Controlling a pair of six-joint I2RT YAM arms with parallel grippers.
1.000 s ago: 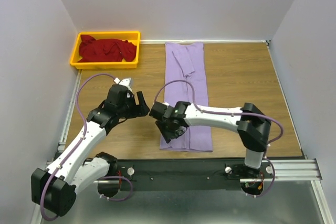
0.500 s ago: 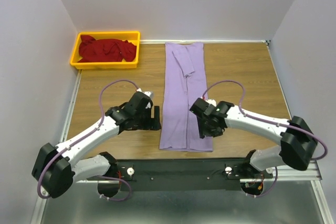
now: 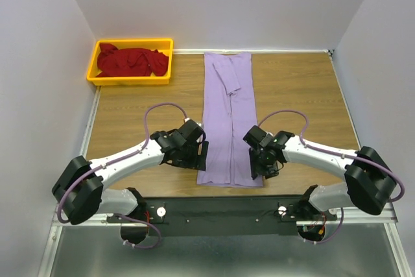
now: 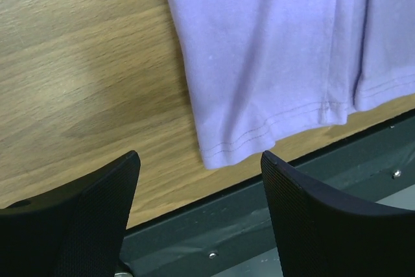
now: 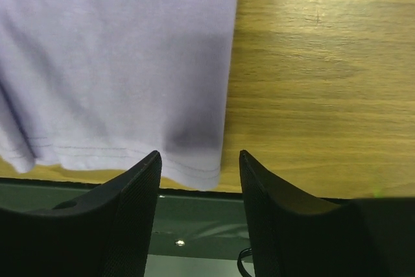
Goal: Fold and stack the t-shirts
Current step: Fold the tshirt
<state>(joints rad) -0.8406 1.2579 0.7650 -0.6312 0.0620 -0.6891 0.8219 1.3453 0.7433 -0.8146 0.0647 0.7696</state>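
Observation:
The lavender t-shirt (image 3: 227, 115) lies flat on the wooden table as a long narrow strip, folded lengthwise. Its hem is near the table's front edge. My left gripper (image 3: 202, 155) is open at the hem's left corner. In the left wrist view that corner of the lavender t-shirt (image 4: 272, 50) shows between the tips of the left gripper (image 4: 198, 155). My right gripper (image 3: 262, 167) is open at the hem's right corner. In the right wrist view the lavender t-shirt (image 5: 117, 50) reaches down between the tips of the right gripper (image 5: 199, 153). The dark red t-shirt (image 3: 131, 61) lies crumpled in the bin.
The yellow bin (image 3: 130, 81) stands at the back left corner of the table. A black and grey rail (image 3: 227, 205) runs just past the front edge, close under both grippers. White walls close in the left, back and right sides.
Both arms came down toward the near hem. The left gripper moved right to the left corner. The right gripper swung from the shirt's left side to its right corner.

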